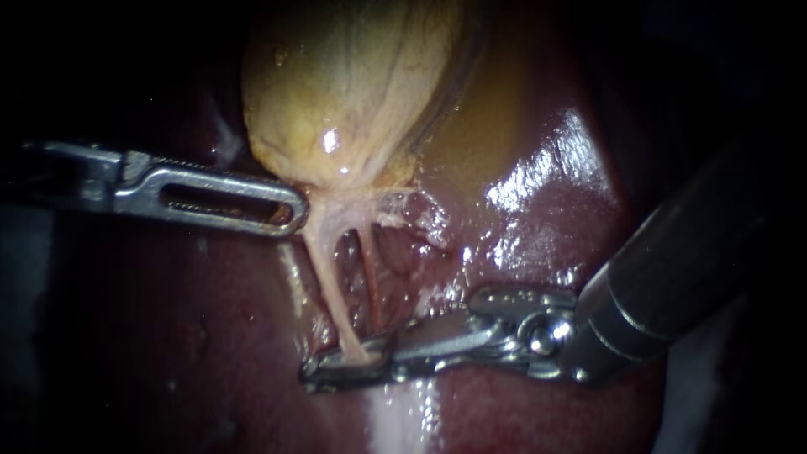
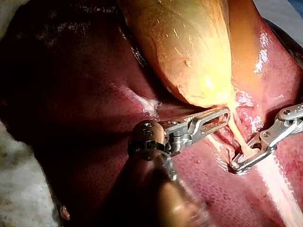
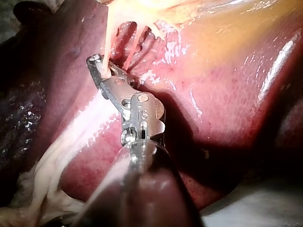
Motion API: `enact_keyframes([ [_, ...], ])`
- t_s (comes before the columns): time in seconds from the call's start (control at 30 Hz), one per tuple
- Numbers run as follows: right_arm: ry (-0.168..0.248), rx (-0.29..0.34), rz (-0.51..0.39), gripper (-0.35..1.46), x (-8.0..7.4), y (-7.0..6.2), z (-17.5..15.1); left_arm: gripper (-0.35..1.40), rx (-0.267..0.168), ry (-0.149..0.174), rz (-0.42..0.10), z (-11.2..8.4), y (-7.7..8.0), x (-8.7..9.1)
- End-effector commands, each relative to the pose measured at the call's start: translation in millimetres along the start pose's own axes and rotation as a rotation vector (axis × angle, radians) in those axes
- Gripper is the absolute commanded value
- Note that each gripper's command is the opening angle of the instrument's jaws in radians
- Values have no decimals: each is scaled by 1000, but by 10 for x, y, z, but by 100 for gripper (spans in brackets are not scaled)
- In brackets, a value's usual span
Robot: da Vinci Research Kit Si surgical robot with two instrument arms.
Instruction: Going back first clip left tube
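Shows the right instrument point(image 1: 349, 370) low on the liver point(image 1: 521, 252), jaws slightly apart, straddling the bottom end of the left tube point(image 1: 324, 269). Shows that tube rising steeply to the gallbladder point(image 1: 345, 92), crosswise to the jaws. Probably calls for backing straight out along the shaft. Places the left instrument point(image 1: 290, 210) beside the gallbladder neck.

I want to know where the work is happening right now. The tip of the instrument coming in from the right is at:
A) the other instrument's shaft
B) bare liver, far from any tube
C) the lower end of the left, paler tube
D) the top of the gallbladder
C: in the endoscope view the right instrument has its tip around the lower end of the left tube, well below the gallbladder.
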Motion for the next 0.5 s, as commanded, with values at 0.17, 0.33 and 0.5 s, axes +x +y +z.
enact_keyframes([
  [0.17,0,0,0,-35,1,-1,0,-35,1,1,1,0,0,-1],
  [0.33,12,8,-29,-35,3,0,1,-35,1,1,1,0,0,-1],
  [0.5,79,12,-192,41,15,1,8,-35,0,1,1,0,0,-1],
])
